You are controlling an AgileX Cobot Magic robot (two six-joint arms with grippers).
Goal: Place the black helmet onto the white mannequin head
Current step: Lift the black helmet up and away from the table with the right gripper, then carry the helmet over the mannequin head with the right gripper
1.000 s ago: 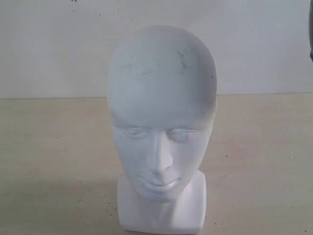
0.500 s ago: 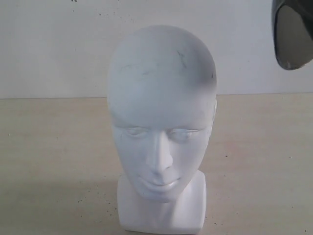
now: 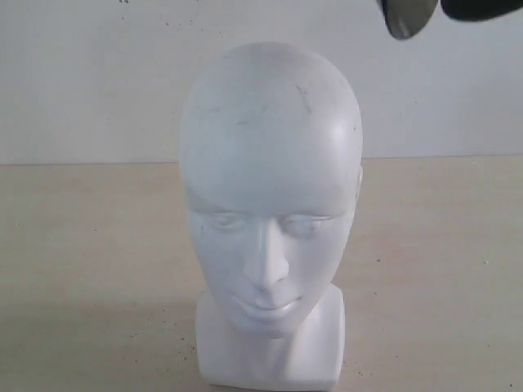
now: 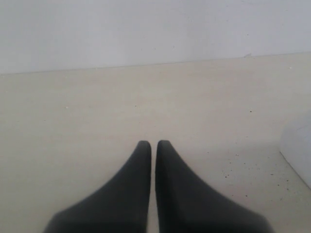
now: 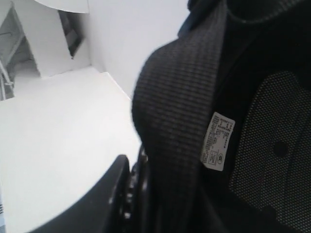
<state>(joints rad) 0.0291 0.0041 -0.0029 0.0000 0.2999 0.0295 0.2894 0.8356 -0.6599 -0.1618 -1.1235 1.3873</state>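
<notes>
One large white mannequin head [image 3: 270, 163] stands upright on the surface [image 3: 82, 245], crown bare. Above it, toward the right arm's side, hangs the black helmet [image 3: 482, 8], the right claw [image 5: 133, 189] clenched on its padded rim. Better to centre the opening over the crown before lowering slowly. The helmet is matte black with smoky visor [image 3: 406, 16]. Near the head's base, the left claw [image 4: 153, 145] is closed, empty.

one white mannequin head [image 3: 270, 188], one black helmet [image 3: 482, 8], one white label [image 5: 218, 141], one counter [image 3: 82, 245], two end effectors: the left end effector [image 4: 153, 145] and the right end effector [image 5: 132, 180].
</notes>
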